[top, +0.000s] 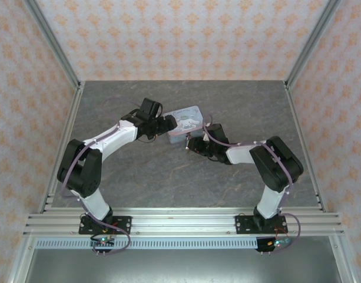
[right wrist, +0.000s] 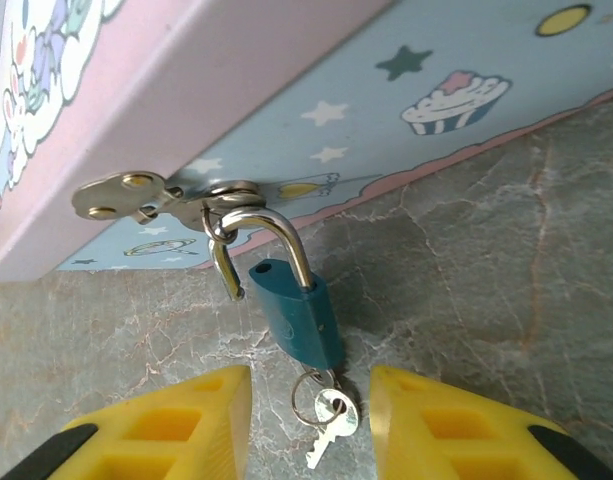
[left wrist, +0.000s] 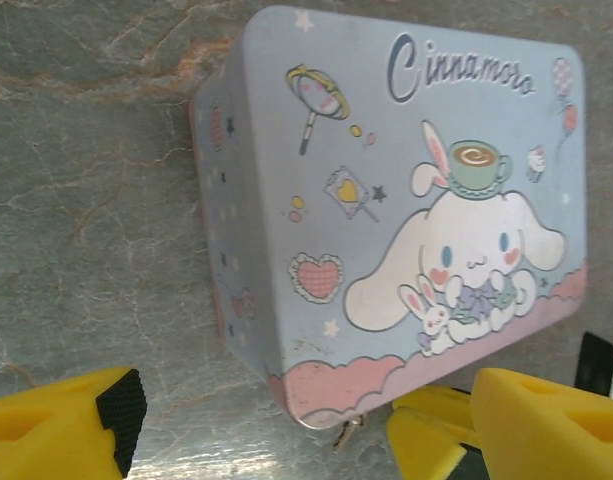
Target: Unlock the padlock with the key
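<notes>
Teal and silver, your padlock (right wrist: 298, 320) hangs from the hasp (right wrist: 136, 192) on the side wall of the pale-blue tin box (left wrist: 406, 200), close to the box's near corner; its long axis slants from the shackle (right wrist: 276, 235) at upper left down to the keyhole end at lower right in the right wrist view; the shackle's short leg stands clear of the body; a small key (right wrist: 331, 425) on a ring lies at that lower end. Your right end effector (right wrist: 311, 395) has its fingers apart, either side of the key; your left end effector (left wrist: 306, 400) is spread wide at the box's corner, gripping nothing. Grey marbled surface (right wrist: 506, 260); orange-patterned walls (top: 180, 35); aluminium frame posts (top: 53, 44).
</notes>
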Robot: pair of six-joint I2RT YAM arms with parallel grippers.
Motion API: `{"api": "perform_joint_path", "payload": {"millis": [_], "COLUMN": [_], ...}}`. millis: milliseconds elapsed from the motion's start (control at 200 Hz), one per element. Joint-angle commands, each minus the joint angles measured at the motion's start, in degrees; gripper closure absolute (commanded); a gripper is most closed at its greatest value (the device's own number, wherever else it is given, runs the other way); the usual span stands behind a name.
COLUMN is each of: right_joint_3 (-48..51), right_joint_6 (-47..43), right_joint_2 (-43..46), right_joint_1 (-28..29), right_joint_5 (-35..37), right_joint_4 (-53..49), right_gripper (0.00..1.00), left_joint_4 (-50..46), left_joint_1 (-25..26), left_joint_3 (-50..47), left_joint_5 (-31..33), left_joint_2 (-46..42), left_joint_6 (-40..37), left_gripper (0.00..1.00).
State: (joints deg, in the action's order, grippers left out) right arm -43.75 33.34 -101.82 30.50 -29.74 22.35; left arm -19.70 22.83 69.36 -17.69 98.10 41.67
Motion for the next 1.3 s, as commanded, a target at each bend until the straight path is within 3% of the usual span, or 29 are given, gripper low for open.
{"api": "perform_joint_path", "payload": {"millis": [0, 315, 586, 866, 1296], "right_joint_3": [-2.13, -3.65, -4.33, -3.97, 1.59], "right_joint_6": [-1.80, -1.83, -1.27, 0.54, 3.72], "right_joint_2": [-1.92, -4.53, -5.96, -5.85, -2.73], "right_joint_1": [0.48, 0.86, 0.91, 0.83, -1.90], "right_joint_5": [1.56, 1.48, 1.63, 2.36, 2.36], "right_joint_4": [0.73, 1.44, 2.25, 3.84, 6.89], "right_gripper": [0.65, 0.66, 0.74, 0.94, 0.99], "left_joint_4": [-2.46, -1.40, -0.35, 0.03, -8.31], "left_joint_1": [-0.42, -0.48, -0.42, -0.44, 1.40], "left_joint_3": [1.74, 1.57, 1.11, 0.60, 4.76], "left_joint_5": [1.71, 1.10, 0.47, 0.38, 11.55], "left_joint_2": [1.18, 2.66, 3.14, 3.15, 3.77], "left_joint_6": [-2.21, -1.60, -0.89, -1.13, -7.56], "left_gripper": [0.15, 0.15, 0.15, 0.15, 0.14]}}
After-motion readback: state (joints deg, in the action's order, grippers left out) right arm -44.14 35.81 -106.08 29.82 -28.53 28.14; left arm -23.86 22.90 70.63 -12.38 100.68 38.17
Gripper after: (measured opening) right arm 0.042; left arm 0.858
